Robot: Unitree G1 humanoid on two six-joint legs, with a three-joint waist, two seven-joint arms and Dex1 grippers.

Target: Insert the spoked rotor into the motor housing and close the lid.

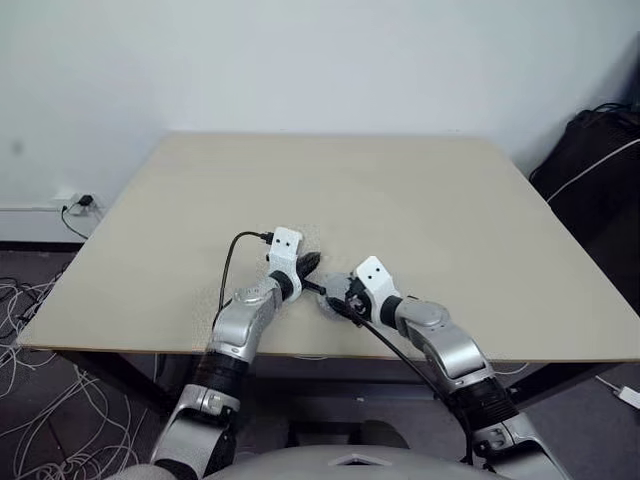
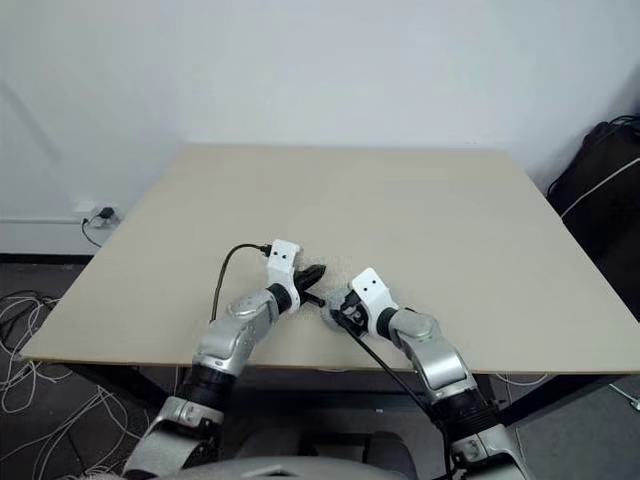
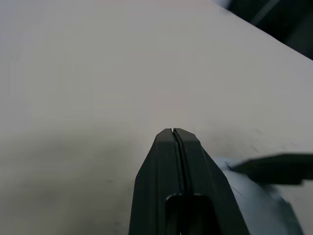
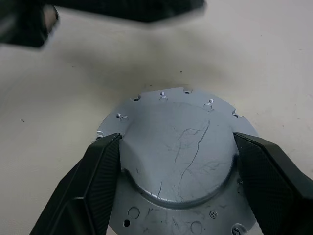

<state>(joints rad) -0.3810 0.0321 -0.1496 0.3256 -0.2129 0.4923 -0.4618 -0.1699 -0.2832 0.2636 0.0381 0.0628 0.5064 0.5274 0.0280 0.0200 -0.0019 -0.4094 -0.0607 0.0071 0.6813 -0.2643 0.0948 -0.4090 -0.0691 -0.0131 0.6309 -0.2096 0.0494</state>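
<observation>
The left hand [image 1: 308, 264] hangs just above the pale surface [image 1: 420, 200] near its front edge, its two black fingers [image 3: 178, 161] pressed flat together with nothing between them. It points forward and toward the other hand. In the left wrist view the clenched tips sit over bare tabletop, and a grey rounded edge with a dark finger across it shows close beside them.

Just to the right of that hand, almost touching it, is the right hand [image 4: 178, 161], angled down and inward. Its fingers [image 4: 98, 181] stand wide apart, one on each side of a round grey metal part, the lid [image 4: 181, 152], and press against the sides of its raised centre. The face turned up is plain grey, scratched, with a domed middle and a flat flange carrying small holes around its rim. The lid lies flat on the surface right under this hand, and between the two hands as seen from the head views [image 1: 331, 303]. Whether the motor housing sits beneath it cannot be told.

A black cable [image 1: 228, 262] loops from the left wrist down over the near edge. Further right, beyond the surface's corner, a dark bag [image 1: 595, 175] sits on the floor.
</observation>
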